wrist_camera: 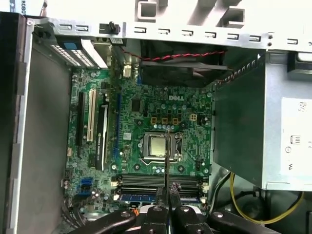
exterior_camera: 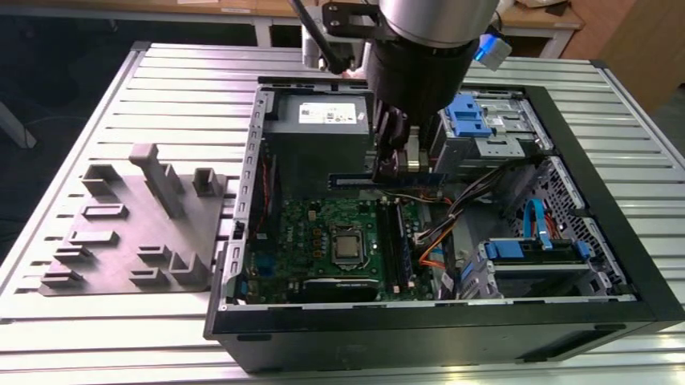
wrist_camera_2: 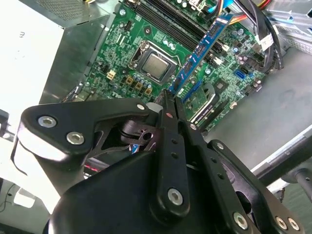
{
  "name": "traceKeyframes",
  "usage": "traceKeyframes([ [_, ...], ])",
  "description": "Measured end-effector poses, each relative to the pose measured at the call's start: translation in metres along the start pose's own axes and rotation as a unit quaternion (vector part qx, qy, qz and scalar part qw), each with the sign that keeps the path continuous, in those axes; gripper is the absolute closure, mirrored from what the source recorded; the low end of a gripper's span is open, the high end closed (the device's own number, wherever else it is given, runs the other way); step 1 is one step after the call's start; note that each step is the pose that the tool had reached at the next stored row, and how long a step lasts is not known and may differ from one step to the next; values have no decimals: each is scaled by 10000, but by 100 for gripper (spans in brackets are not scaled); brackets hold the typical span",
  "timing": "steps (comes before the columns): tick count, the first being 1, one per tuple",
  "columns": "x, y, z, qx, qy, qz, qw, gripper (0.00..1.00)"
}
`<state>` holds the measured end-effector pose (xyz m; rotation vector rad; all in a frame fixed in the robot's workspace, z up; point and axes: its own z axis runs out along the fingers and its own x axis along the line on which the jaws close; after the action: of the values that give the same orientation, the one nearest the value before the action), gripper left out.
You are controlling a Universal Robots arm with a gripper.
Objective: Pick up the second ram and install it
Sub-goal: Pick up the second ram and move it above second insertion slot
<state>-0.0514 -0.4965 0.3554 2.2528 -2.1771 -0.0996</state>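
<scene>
- nearest us in the second wrist view is the gripper (wrist_camera_2: 168, 97). its two black fingers are pressed together on the memory stick (wrist_camera_2: 201, 46), so it is clamped on it.
- the memory stick is a narrow blue board. part of it runs out past the fingertips and hangs in the air above the circuit board (wrist_camera: 141, 109), not seated in any slot.
- in the exterior view we see the stick lying level under the arm, its length across the case, over the edge of the circuit board nearest the power supply (exterior_camera: 319, 120).
- just beneath it, in the first wrist view, the long black memory slots (wrist_camera: 146, 180) lie side by side along one edge of the board.
- past the slots sits the processor (wrist_camera: 158, 146), a square with its silver top showing, in its socket near the middle of the board.
- the green circuit board lies flat on the floor of the computer case (exterior_camera: 450, 341).
- the power supply is a grey box in the case's far corner, and blue brackets (exterior_camera: 471, 116) and coloured cables (exterior_camera: 444, 233) sit toward the exterior view's right.
- the black case lies open on a slatted metal table (exterior_camera: 118, 88).
- farthest out, on the exterior view's left, a grey holder (exterior_camera: 139, 228) with upright blocks rests on the table just beside the case.
</scene>
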Motion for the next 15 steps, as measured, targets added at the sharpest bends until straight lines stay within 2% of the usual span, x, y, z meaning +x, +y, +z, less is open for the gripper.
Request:
traceKeyframes([
  [13,14,-11,236,0,0,0,10000,90],
  [15,14,-12,245,-1,1,0,10000,90],
])
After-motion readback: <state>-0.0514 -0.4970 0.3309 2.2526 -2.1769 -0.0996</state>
